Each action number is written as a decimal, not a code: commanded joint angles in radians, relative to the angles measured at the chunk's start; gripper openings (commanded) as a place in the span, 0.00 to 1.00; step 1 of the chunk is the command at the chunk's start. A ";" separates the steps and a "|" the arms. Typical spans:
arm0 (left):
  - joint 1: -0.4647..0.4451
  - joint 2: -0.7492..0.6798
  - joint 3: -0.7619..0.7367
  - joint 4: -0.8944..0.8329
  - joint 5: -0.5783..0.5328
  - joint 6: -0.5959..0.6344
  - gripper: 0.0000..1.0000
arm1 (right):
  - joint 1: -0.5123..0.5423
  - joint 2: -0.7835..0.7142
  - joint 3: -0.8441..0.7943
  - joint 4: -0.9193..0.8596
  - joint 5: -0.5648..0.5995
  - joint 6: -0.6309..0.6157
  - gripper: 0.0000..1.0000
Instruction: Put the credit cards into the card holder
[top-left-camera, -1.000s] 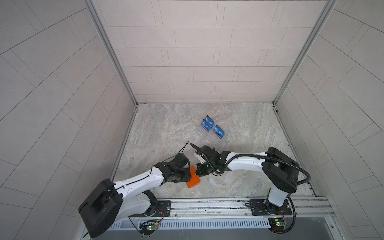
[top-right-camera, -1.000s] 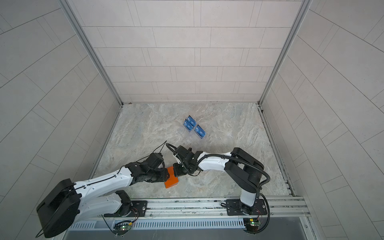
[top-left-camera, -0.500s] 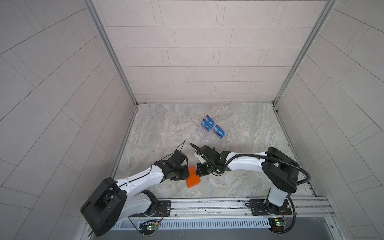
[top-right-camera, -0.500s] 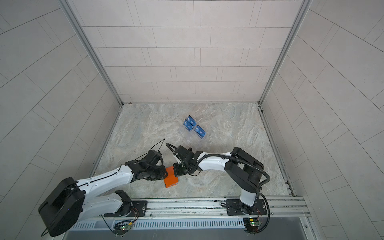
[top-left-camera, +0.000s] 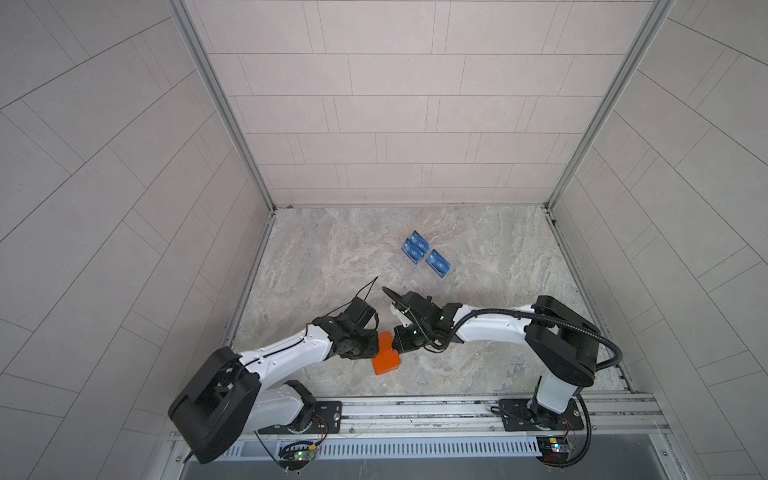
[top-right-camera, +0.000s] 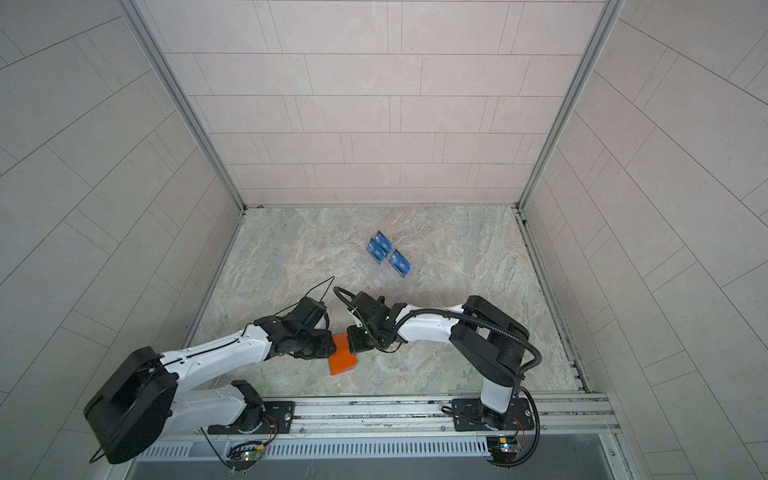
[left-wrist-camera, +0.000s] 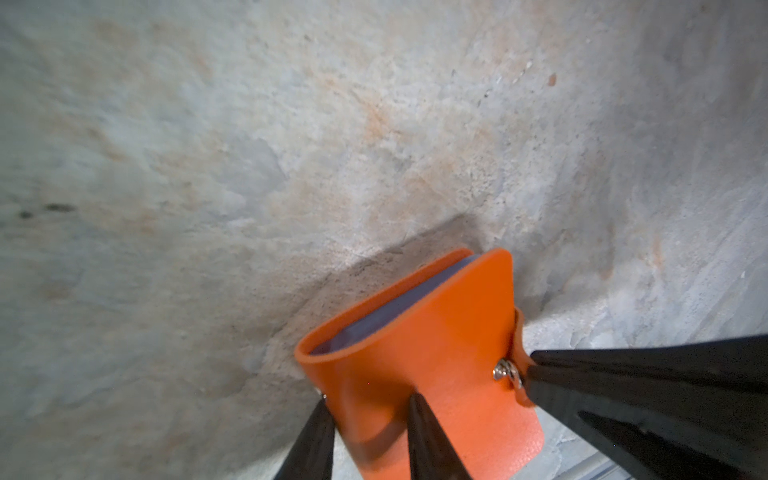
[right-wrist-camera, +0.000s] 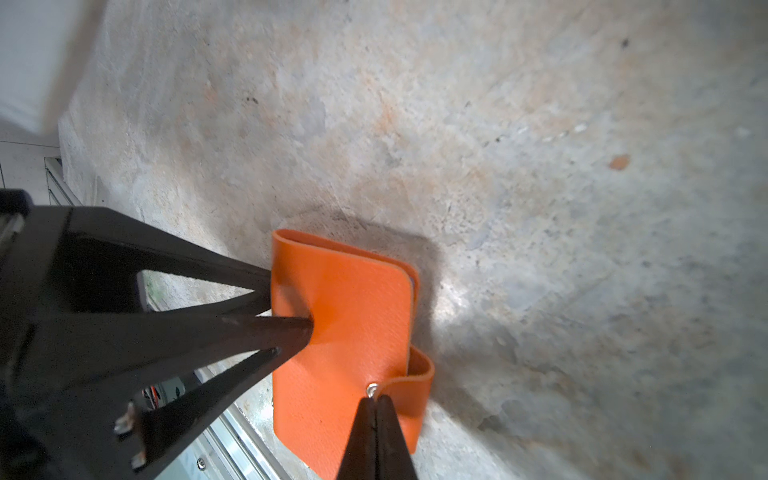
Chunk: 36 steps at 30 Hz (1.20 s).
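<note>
The left gripper (left-wrist-camera: 369, 400) seems clamped on the card holder (top-left-camera: 387, 363), at its left edge. Only the wrist views show the right gripper (right-wrist-camera: 376, 402) closed tight at the snap tab (right-wrist-camera: 411, 376). The holder lies near the front rail (top-left-camera: 415, 409); the cards (top-left-camera: 417, 250) stand far off, with bare tabletop (top-left-camera: 324, 266) between.

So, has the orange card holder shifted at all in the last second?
No. In a top view the card holder keeps its spot near the front rail.

Three blue credit cards (top-left-camera: 437, 264), one orange card holder (top-left-camera: 386, 362), two robot arms (top-left-camera: 291, 353)
</note>
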 joint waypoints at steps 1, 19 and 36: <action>-0.013 0.024 0.001 0.047 0.081 0.034 0.33 | 0.008 0.045 0.015 -0.019 0.064 -0.008 0.00; -0.011 0.026 -0.042 0.127 0.128 -0.001 0.33 | 0.035 0.127 0.073 -0.110 0.030 -0.040 0.00; -0.011 0.014 -0.043 0.101 0.100 -0.001 0.34 | 0.038 0.058 -0.008 -0.143 0.081 -0.054 0.00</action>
